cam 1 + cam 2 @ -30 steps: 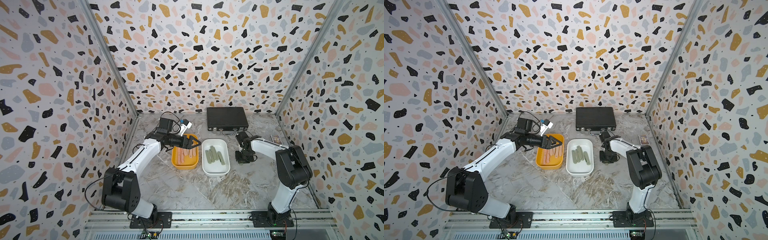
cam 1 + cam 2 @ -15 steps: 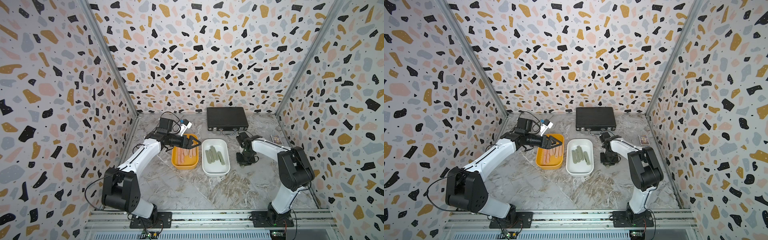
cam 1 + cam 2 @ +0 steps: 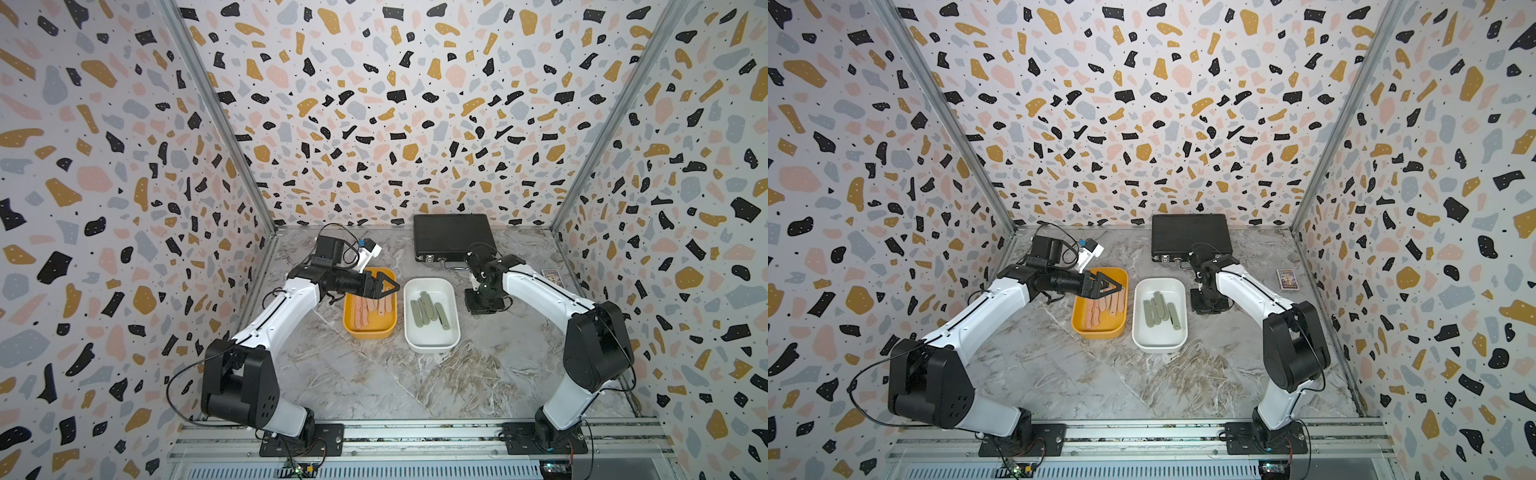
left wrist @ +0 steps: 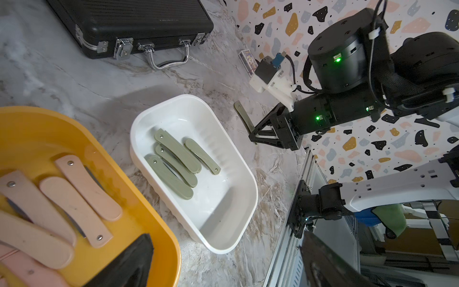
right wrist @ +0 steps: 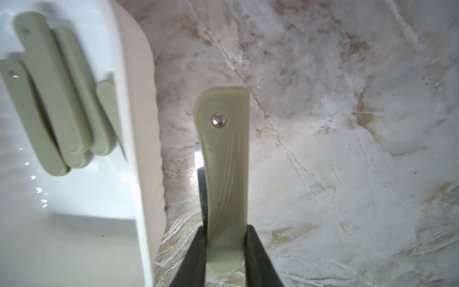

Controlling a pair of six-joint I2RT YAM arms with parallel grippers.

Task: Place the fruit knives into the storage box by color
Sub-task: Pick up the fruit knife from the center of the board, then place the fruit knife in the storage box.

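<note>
A mustard-yellow storage box (image 3: 370, 333) (image 3: 1098, 332) (image 4: 37, 119) holds several salmon-pink fruit knives (image 3: 365, 309) (image 3: 1100, 309) (image 4: 82, 196). Beside it on the right, a white storage box (image 3: 432, 345) (image 3: 1158, 347) (image 4: 223, 211) (image 5: 139, 124) holds several sage-green knives (image 3: 428, 309) (image 3: 1158, 309) (image 4: 176, 161) (image 5: 57, 99). My left gripper (image 3: 384, 289) (image 3: 1111, 286) (image 4: 223, 268) hangs open and empty over the yellow box. My right gripper (image 3: 484, 305) (image 3: 1208, 305) (image 4: 252, 136) (image 5: 224, 248) is shut on one end of another green knife (image 4: 242, 114) (image 5: 223, 174), low over the marble just right of the white box.
A black briefcase (image 3: 453, 241) (image 3: 1190, 237) (image 4: 129, 22) with a metal handle lies at the back, behind the right gripper. A small printed card box (image 3: 550, 274) (image 3: 1287, 279) (image 4: 248, 61) sits by the right wall. Patterned walls close in three sides.
My right gripper has shifted slightly back and toward the white box with the green knife still in it. The left arm has held still.
</note>
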